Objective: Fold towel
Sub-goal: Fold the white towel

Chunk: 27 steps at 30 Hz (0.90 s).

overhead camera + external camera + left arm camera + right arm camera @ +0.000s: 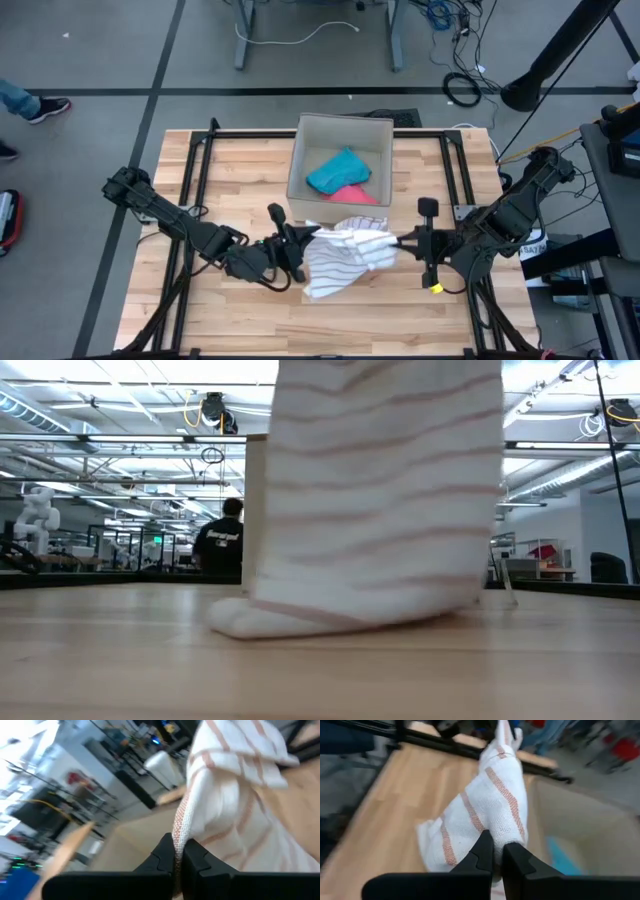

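Observation:
A white towel with thin red stripes [345, 258] hangs between my two grippers at the table's middle, in front of the cardboard box [340, 130]. My left gripper [300, 243] is shut on the towel's left end; my right gripper [403, 243] is shut on its right end. The towel's lower part [300, 622] rests bunched on the table. The low view shows the towel [385, 490] hanging as a wide curtain. My left gripper pinches a hemmed edge of the towel [178, 837] between its two fingers, coming level from the table's left. The towel rises and spreads beyond the fingers, its lower part on the table. My right gripper pinches a bunched end of the towel [505, 832] between its two fingers, coming slanted downward from the table's right. The cloth runs away from the fingers toward the left gripper and sags down to the table.
The open cardboard box holds a teal cloth [338, 172] and a pink cloth [355, 193] just behind the towel. Black metal rails [195, 170] frame the tabletop on both sides. Bare wood [330, 325] lies toward the near edge. A person [220, 545] stands in the room beyond.

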Motion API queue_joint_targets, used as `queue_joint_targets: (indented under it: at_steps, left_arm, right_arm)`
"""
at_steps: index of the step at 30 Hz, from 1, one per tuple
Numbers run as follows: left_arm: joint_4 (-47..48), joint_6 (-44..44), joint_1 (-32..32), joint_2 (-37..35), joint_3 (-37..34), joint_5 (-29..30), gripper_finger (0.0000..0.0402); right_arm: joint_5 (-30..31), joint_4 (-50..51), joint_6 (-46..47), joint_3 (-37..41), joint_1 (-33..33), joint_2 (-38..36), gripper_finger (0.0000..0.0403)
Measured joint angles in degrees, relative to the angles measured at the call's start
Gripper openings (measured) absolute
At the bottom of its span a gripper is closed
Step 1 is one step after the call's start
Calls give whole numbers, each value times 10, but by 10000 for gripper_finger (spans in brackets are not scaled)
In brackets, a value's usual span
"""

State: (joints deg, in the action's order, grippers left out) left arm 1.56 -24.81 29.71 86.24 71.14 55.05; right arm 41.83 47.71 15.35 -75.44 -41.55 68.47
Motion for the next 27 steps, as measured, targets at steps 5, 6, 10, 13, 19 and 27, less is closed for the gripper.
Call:
queue_joint_targets:
  at_steps: [5,6,10,13,19,27]
  left_arm:
    - [-99,-134,-11,-9,0,41,6]
    - [-108,-155,-13,-13,4,53,6]
    - [-113,-178,-8,-30,35,72,6]
    - [-109,-191,20,-29,66,75,6]
    - [-15,-145,91,-28,92,32,6]
    - [197,175,109,0,95,-172,6]
  right_arm:
    - [78,-19,-65,0,15,-20,5]
    - [88,-29,-82,0,17,-25,5]
    - [93,-94,-158,0,23,-44,5]
    - [58,-137,-187,0,16,-49,5]
    - [-127,-122,-119,0,10,-37,5]
    - [-300,-49,-44,3,-2,40,46]
